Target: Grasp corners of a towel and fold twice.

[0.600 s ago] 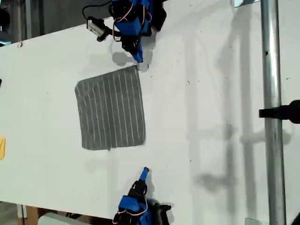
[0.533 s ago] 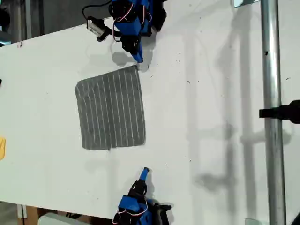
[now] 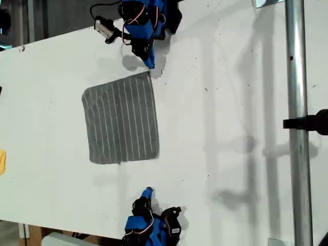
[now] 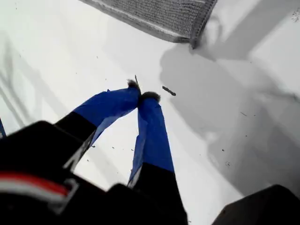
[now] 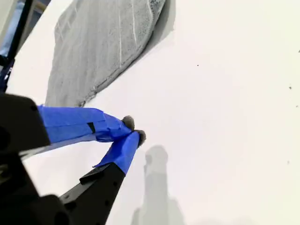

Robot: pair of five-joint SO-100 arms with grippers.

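Closest in, my first gripper point(image 4: 143, 96) has its blue-taped jaws pressed together, tips touching, with nothing between them. It hangs over the bare white tabletop point(image 3: 230, 102) near the exterior view's bottom edge. Just ahead of it lies one rounded corner point(image 4: 196, 35) of the grey, white-striped cloth towel point(image 3: 122, 120), clear of the tips. My guess is the jaws are parked short of the cloth so they can open before going in.

The towel lies flat and unfolded, left of centre in the exterior view, between the two arms. No fold has been made.

At its far side, my second gripper point(image 5: 133, 130) is also closed and empty. It sits just beside the towel's corner point(image 3: 148, 76) nearest the exterior view's top, apparently lined up for a matching grasp.

There are no trays, bins or other containers here. Beyond the towel, only a grey metal pole point(image 3: 296, 77) crosses the exterior view's right.
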